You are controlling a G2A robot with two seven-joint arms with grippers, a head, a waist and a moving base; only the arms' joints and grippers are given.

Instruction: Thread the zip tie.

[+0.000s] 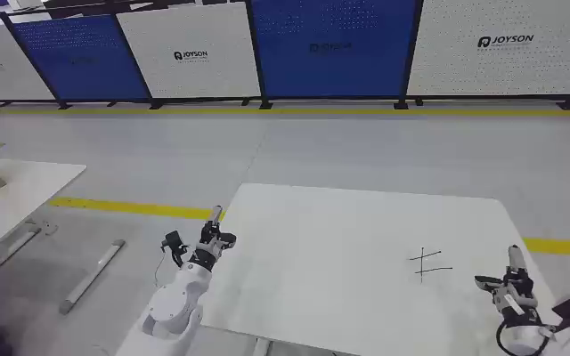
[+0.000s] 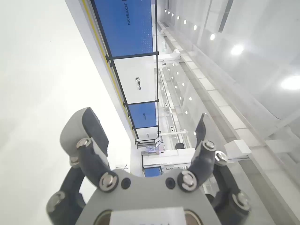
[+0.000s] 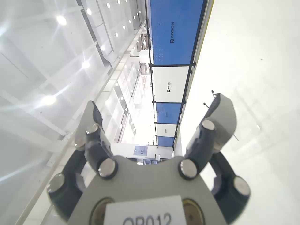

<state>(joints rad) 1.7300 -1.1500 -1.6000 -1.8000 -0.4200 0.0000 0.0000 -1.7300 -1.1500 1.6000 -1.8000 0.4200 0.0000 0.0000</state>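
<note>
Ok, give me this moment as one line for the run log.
left claw open, empty, at table edge | right claw open, empty, near zip ties | zip ties crossed on table, untouched

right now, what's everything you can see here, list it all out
zip ties: three as far as I can tell, black, crossed over one another on the table's right side, near the right gripper
table: one, white, in front of the robot
side table: one, white, off to the left across the floor
partition panels: several, blue and white alternating, along the back
floor lines: two, yellow, one by the panels, one passing behind the table
left gripper: one, grey and black, open, at the table's left edge
right gripper: one, grey and black, open, at the table's right edge
</note>
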